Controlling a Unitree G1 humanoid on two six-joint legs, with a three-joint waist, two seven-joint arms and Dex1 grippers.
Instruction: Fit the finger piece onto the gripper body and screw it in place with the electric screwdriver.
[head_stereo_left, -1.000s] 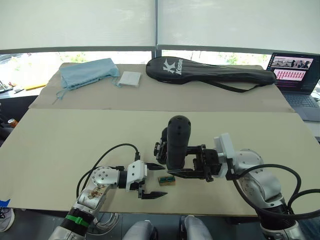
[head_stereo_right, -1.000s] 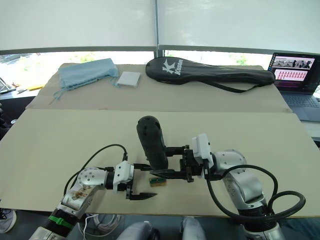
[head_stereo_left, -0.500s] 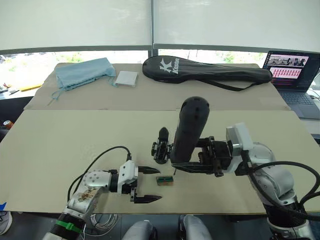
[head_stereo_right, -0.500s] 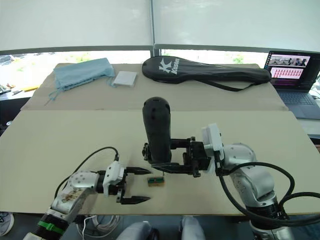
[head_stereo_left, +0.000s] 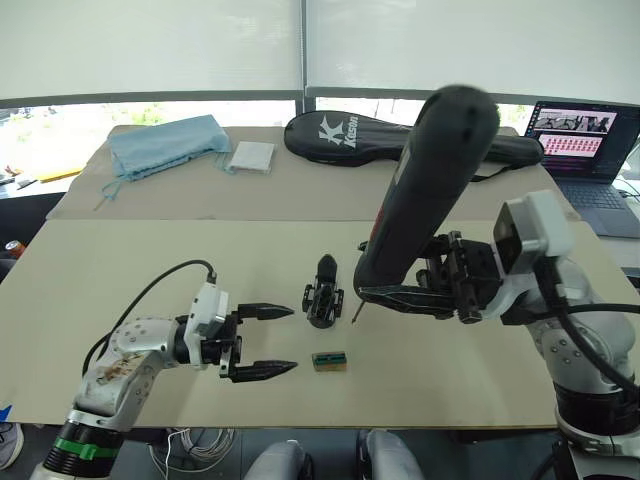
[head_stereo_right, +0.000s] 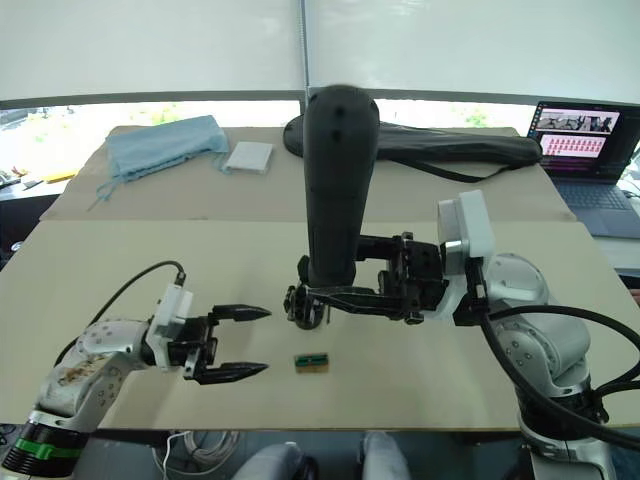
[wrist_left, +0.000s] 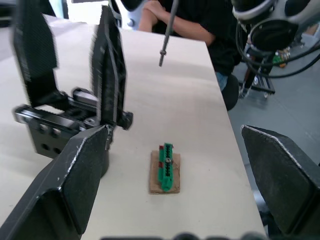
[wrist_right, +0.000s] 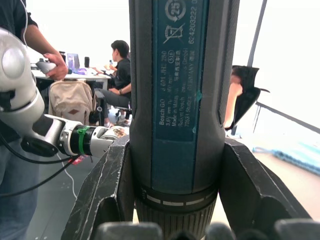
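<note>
While clamped around the electric screwdriver (head_stereo_left: 425, 195), lifts it tilted above the table (head_stereo_left: 120, 270), bit hanging just at 3 o'clock of the gripper body (head_stereo_left: 323, 291): the right gripper (head_stereo_left: 415, 297). At 9 o'clock of that body, the left gripper (head_stereo_left: 262, 341), fingers spread apart and empty. At 6 o'clock, a small green-brown box (head_stereo_left: 330, 360).

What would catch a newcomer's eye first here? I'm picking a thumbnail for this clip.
The big black electric screwdriver dominates, raised at a tilt in the right gripper, its thin bit hanging well above the table beside the gripper body. To the left, the left gripper hovers open and empty, with a small green-brown box lying between the two arms.
</note>
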